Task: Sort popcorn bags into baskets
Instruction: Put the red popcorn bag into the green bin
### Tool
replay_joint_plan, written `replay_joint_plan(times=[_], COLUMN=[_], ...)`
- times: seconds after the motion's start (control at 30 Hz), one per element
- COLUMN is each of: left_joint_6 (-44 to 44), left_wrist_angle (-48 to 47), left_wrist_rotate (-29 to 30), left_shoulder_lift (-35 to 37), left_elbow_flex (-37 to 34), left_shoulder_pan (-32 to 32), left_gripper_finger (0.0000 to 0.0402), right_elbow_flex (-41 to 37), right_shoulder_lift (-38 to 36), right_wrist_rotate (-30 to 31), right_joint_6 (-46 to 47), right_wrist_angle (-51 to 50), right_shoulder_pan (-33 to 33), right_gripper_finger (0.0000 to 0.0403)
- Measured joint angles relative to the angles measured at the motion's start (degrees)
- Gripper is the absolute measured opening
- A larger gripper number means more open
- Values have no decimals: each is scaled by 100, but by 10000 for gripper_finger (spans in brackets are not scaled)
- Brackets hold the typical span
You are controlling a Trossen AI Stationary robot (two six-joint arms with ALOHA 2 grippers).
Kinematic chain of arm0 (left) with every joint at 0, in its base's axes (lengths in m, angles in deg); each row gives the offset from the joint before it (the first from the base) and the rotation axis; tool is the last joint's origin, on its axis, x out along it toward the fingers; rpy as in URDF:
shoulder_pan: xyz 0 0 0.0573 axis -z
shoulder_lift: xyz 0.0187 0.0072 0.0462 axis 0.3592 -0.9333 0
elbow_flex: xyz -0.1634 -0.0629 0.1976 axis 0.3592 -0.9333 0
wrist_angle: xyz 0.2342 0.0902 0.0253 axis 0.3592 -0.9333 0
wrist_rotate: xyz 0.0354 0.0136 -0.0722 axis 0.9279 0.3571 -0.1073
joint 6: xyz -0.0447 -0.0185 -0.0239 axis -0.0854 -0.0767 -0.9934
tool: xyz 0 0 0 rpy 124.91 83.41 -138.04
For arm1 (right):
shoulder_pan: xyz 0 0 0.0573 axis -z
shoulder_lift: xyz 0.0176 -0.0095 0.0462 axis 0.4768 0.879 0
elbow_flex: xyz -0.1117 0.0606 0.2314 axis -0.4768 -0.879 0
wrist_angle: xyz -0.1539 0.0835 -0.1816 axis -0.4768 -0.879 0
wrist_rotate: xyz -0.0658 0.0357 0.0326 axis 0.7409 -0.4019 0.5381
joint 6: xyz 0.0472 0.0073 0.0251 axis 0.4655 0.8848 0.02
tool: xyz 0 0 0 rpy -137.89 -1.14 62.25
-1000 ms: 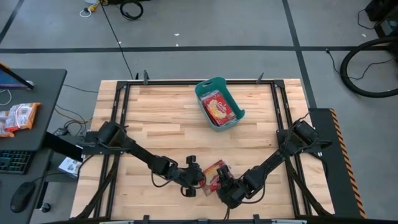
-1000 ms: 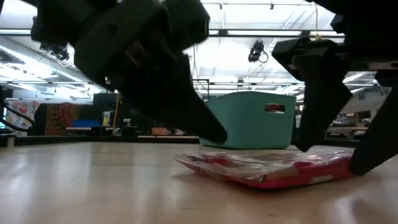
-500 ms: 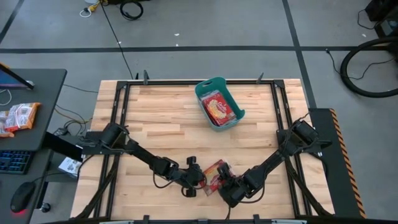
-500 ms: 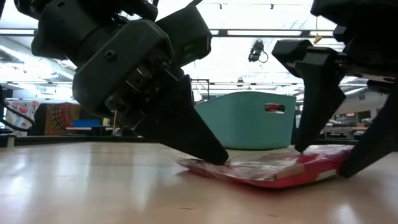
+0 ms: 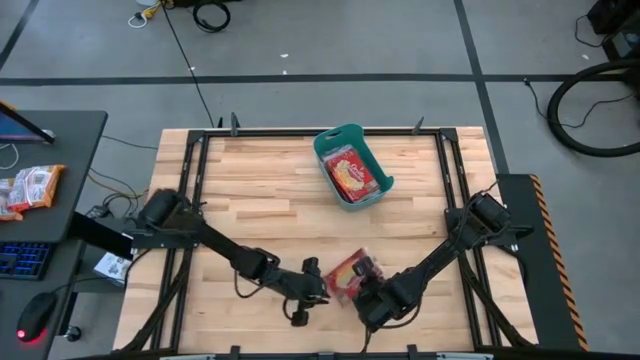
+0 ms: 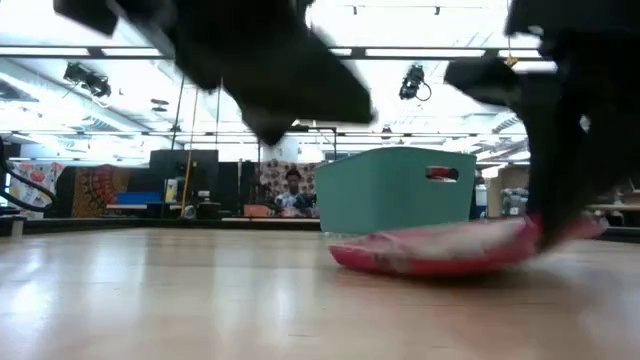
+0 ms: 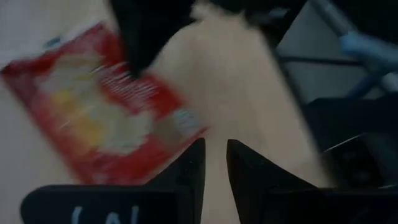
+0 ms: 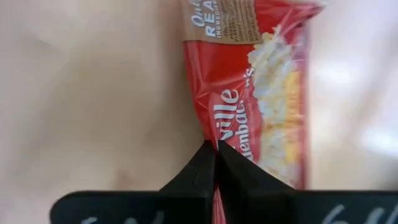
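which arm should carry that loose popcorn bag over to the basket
Right. The right gripper is already shut on the popcorn bag, while the left gripper sits beside it, holding nothing. The teal basket lies ahead.

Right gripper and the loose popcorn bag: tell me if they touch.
Touching. The right wrist view shows the right gripper with its fingers pinched shut on the edge of the popcorn bag.

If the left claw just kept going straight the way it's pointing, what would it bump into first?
Probably the popcorn bag. The left gripper points at its near corner, fingers nearly together and holding nothing. The right gripper pinches that same bag, so it might come next; depth is hard to judge.
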Motion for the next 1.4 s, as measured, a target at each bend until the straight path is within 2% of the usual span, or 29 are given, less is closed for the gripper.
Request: replay_joint_plan(times=[0.27, 0.53, 0.67, 0.9, 1.07, 1.3, 1.4], left_joint_6=[303, 304, 305, 319, 432, 623, 602], left_wrist_angle=[-46, -277, -261, -264, -395, -1321, -1560], left_wrist_rotate=[145, 425, 582, 907, 1074, 2863, 3247], left_shoulder_lift=[496, 474, 474, 474, 479, 824, 905], left_elbow_flex=[2, 2, 2, 2, 4, 8, 8], left_shoulder_pan=[167, 243, 238, 212, 250, 656, 791], left_gripper_finger=[71, 71, 71, 71, 71, 71, 71], right_elbow_flex=[1112, 1668, 1721, 1721, 1721, 1721, 1721], right_shoulder_lift=[0, -89, -366, -810, -870, -854, -854], right_wrist_rotate=[1267, 1872, 2006, 2121, 2111, 1654, 1653], right_joint_6=[918, 1770, 2245, 3187, 3346, 2403, 2193], right_wrist_angle=[-2864, -4532, -4628, -4586, -4390, -3160, -2690], right_shoulder_pan=[0, 25, 283, 1229, 1966, 2909, 3303], right_gripper_finger=[8, 4, 4, 5, 7, 7, 7])
